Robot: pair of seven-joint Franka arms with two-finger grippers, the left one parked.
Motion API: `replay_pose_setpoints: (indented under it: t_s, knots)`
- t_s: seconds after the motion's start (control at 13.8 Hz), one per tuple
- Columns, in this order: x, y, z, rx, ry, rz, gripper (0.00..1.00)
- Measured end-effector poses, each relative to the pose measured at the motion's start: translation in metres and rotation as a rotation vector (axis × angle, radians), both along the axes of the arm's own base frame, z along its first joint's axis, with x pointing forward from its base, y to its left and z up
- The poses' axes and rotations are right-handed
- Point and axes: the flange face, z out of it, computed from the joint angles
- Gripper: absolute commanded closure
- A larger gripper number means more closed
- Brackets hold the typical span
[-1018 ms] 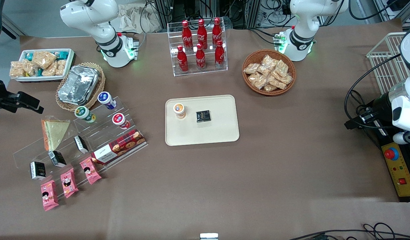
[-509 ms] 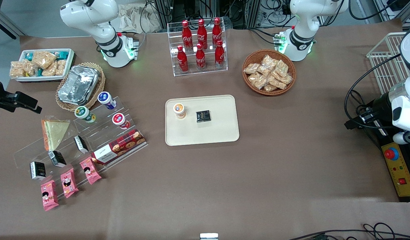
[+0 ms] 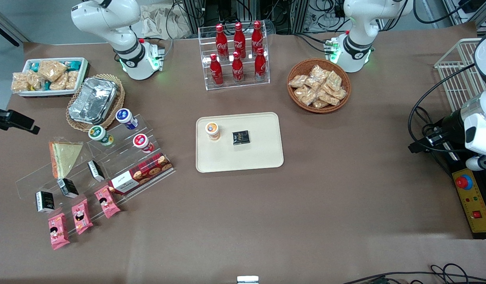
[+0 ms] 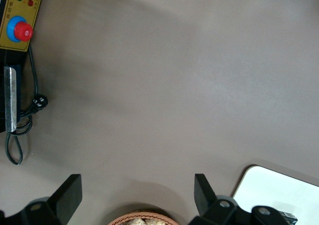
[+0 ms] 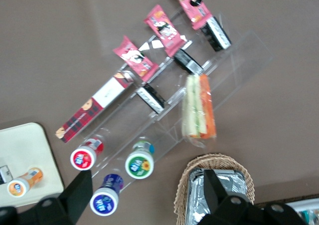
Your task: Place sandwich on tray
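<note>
Clear plastic around the sandwich (image 3: 63, 157), with an orange and green filling edge showing plainly in the right wrist view (image 5: 200, 111). Standing on edge on an upper step of a see-through stepped shelf (image 3: 33, 179) toward the working arm's end of the table; hard to trace where the wrap ends and the shelf begins. Sharing that shelf with small black boxes (image 3: 67, 187), three lidded cups (image 3: 100, 135), a red plaid biscuit box (image 3: 141, 173) and pink snack packets (image 3: 80, 216) at its lowest edge. Just beside it, farther from the front camera, a wicker basket (image 3: 74, 122) holding a foil container (image 3: 93, 100), half covered by a finger in the wrist view.

Well apart from the sandwich, the cream tray (image 3: 250, 157) at mid-table, carrying an orange-lidded cup (image 3: 212, 130) and a small black box (image 3: 241, 137); only a corner of it inside the wrist view.

Hovering high above the shelf, the gripper (image 5: 147, 177), fingers (image 5: 81, 187) spread wide and grasping nothing. Mostly cut off at the front view's edge, only a dark tip (image 3: 17, 120) showing.
</note>
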Motion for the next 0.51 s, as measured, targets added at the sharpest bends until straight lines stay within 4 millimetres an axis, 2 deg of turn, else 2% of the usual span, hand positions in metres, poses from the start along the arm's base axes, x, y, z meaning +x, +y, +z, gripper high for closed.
replay_pose_setpoints:
  t_s: [0.15,0.29,0.51]
  knots:
    - [-0.008,-0.025,-0.022,-0.001,-0.012,-0.034,0.01]
    - [-0.019,-0.042,-0.055,0.003,-0.023,-0.046,0.01]
    - [-0.026,-0.047,-0.098,0.001,-0.037,-0.02,0.01]
